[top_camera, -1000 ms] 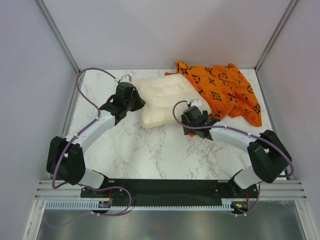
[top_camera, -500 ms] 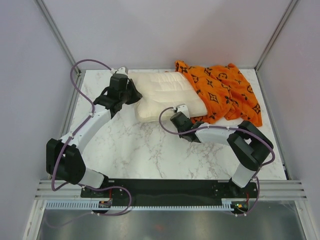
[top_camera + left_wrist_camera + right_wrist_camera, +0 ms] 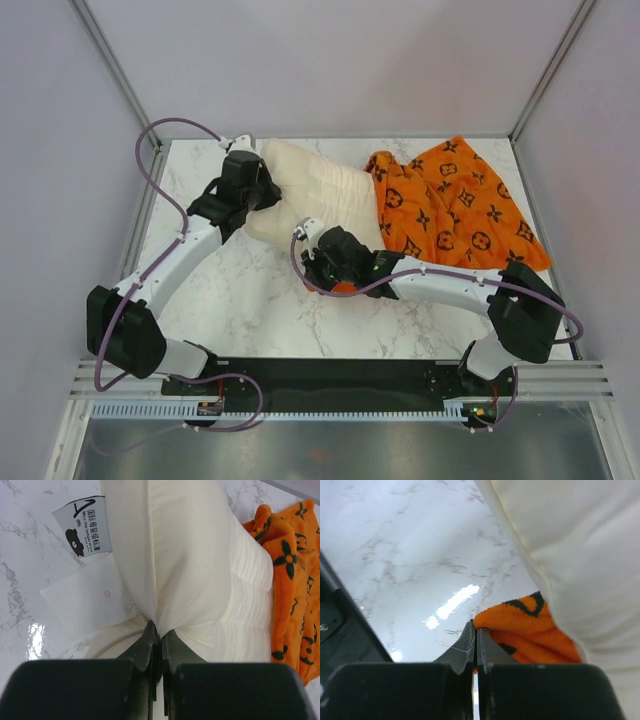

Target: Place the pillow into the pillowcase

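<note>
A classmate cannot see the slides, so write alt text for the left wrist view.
The left gripper is shut on a bunched fold of the cream pillow. A grey label shows at upper left over the marble table; the orange pillowcase lies at the right edge.

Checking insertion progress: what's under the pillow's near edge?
A pillowcase corner pokes out beneath the pillow, pinched by the right gripper. How far it reaches underneath is hidden.
</note>
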